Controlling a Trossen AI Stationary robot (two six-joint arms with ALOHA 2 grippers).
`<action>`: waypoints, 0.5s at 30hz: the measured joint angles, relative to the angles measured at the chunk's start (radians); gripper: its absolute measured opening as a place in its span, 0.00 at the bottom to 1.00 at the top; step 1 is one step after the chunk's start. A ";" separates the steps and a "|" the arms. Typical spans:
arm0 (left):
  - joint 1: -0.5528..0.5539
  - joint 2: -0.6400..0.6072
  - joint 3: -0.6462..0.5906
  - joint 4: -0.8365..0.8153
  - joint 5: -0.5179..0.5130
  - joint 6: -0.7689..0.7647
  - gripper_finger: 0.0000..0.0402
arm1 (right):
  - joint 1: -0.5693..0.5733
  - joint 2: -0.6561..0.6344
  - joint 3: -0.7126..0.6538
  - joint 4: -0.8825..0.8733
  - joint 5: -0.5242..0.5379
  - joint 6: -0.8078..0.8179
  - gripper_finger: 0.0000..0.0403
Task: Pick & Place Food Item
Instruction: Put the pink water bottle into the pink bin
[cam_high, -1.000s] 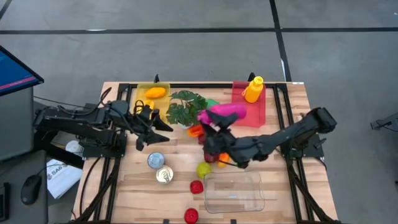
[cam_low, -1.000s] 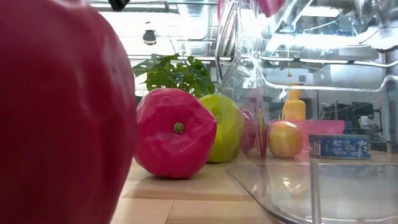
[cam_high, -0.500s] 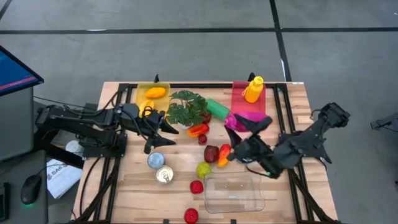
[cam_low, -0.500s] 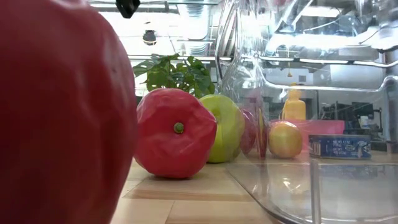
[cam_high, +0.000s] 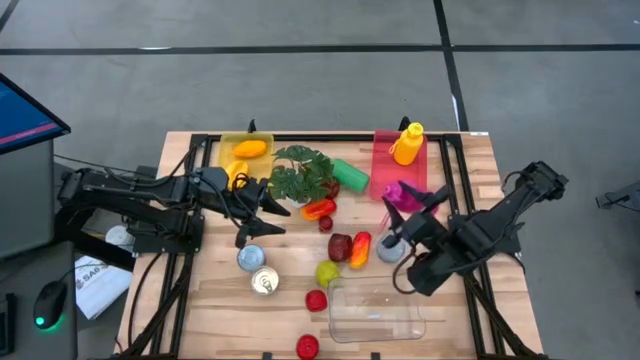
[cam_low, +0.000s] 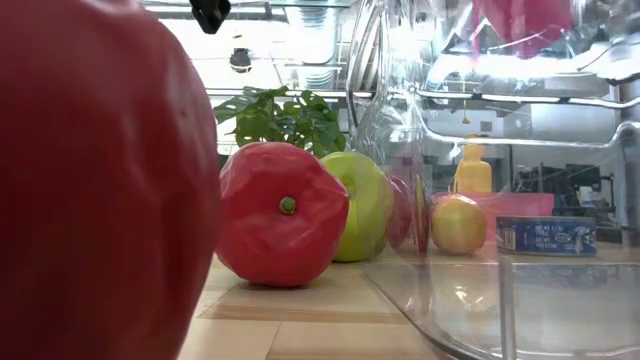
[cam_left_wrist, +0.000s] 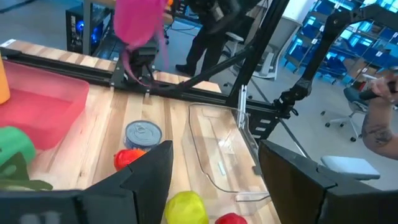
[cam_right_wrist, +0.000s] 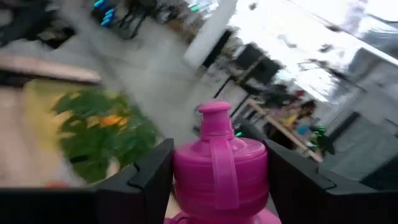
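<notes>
My right gripper (cam_high: 412, 212) is shut on a magenta bottle (cam_high: 402, 193) and holds it in the air above the table's right half, beyond a grey can (cam_high: 390, 248). The low view shows this bottle (cam_low: 525, 20) high up behind the clear container's wall. Food lies on the boards at the centre: a dark red pepper (cam_high: 340, 245), an orange-red pepper (cam_high: 359, 248), a green apple (cam_high: 327, 271) and a long red pepper (cam_high: 318, 208). My left gripper (cam_high: 272, 215) hovers open left of them, beside the plant, nothing between its fingers (cam_left_wrist: 155, 174). My right gripper pinches the magenta bottle's body (cam_right_wrist: 186, 186) just behind the cap, between its two fingers (cam_right_wrist: 143, 180). The fingers lie level along the bottle, and its cap (cam_right_wrist: 216, 115) points away from the wrist toward the table's far left. The bottle is lifted clear of everything.
A clear container (cam_high: 375, 310) sits near the front edge, with red items (cam_high: 316, 300) to its left. Two cans (cam_high: 257, 270) stand front left. A green plant (cam_high: 300, 172), a yellow tray (cam_high: 247, 150) and a pink tray (cam_high: 385, 160) holding a yellow bottle (cam_high: 406, 143) line the far side.
My right gripper has carried the magenta bottle from over the plant and centre toward the table's right edge, rolling as it went; the bottle has turned about and stays clear of the table. My left gripper has edged toward the centre and a little down.
</notes>
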 joint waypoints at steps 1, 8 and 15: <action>0.000 0.000 0.000 0.003 0.000 0.000 0.56 | 0.000 0.000 -0.014 -0.057 0.011 0.074 0.53; 0.000 0.000 0.000 0.003 0.000 0.021 0.56 | -0.018 0.001 -0.113 -0.375 0.011 0.595 0.53; 0.000 0.000 0.000 0.003 0.000 0.023 0.56 | -0.064 -0.009 -0.265 -0.431 0.011 0.851 0.53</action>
